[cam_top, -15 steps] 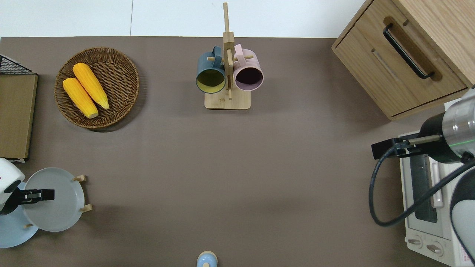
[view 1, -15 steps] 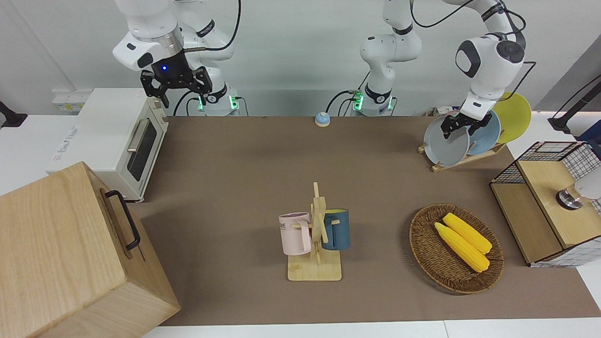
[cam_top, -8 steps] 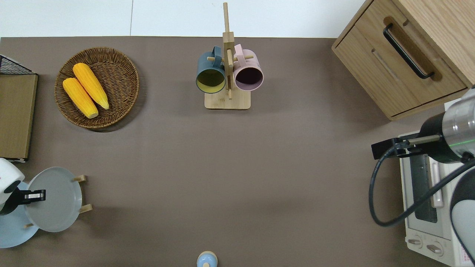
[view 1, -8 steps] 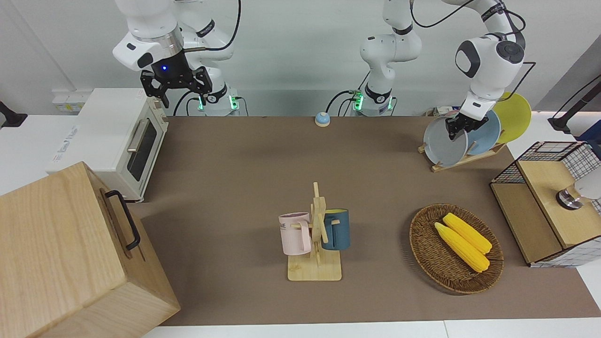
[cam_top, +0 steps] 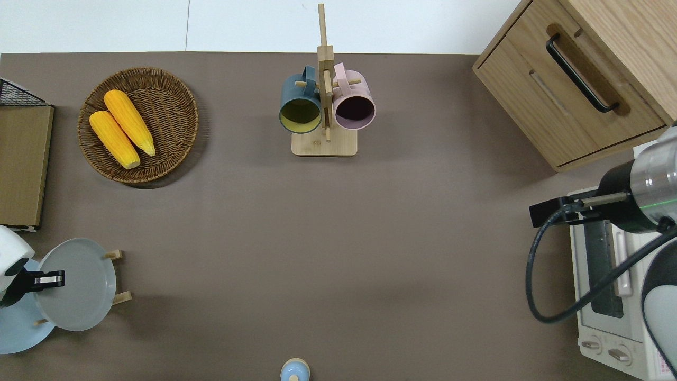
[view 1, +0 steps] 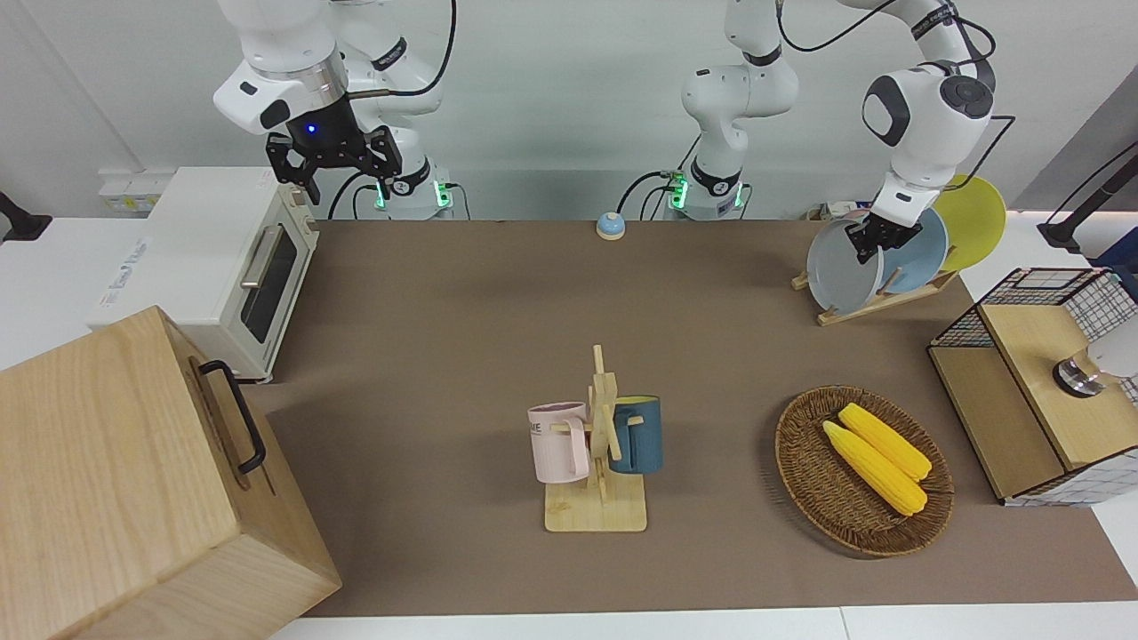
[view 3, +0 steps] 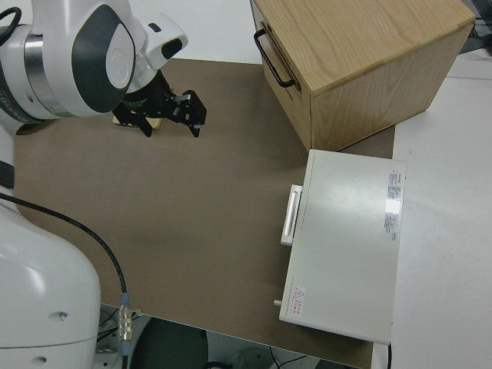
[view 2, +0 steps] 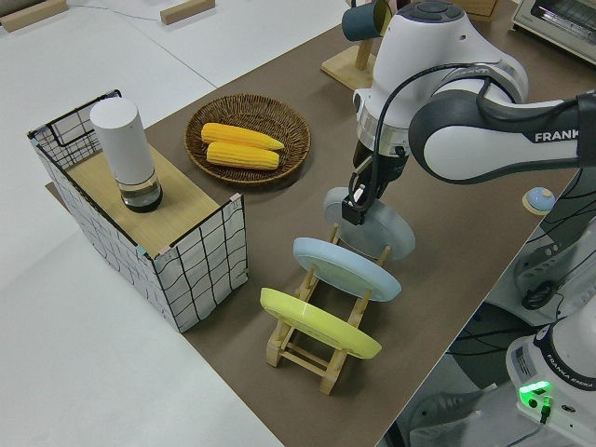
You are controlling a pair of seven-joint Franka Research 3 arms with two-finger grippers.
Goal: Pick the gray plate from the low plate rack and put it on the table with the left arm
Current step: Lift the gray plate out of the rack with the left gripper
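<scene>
The gray plate (view 1: 838, 271) stands on edge in the low plate rack (view 1: 876, 305), in the slot toward the middle of the table (view 1: 444, 311). My left gripper (view 1: 875, 242) is shut on the plate's upper rim. The overhead view shows the gripper (cam_top: 49, 279) over the plate's (cam_top: 79, 293) edge, with the rack's pegs (cam_top: 122, 297) beside it. The left side view shows the gripper (view 2: 356, 207), the plate (view 2: 389, 233) and the rack (view 2: 317, 358). My right gripper (view 1: 331, 169) is parked and open.
A sky-blue plate (view 1: 920, 253) and a yellow plate (view 1: 973, 218) stand in the same rack. A corn basket (view 1: 862, 467), a wire crate (view 1: 1031, 382), a mug stand (view 1: 600, 462), a bell (view 1: 610, 226), a toaster oven (view 1: 222, 258) and a wooden cabinet (view 1: 116, 480) stand around.
My left gripper's fingers went from spread around the plate's rim to shut on it. The gray plate has tipped more upright in the rack. The right arm has not moved.
</scene>
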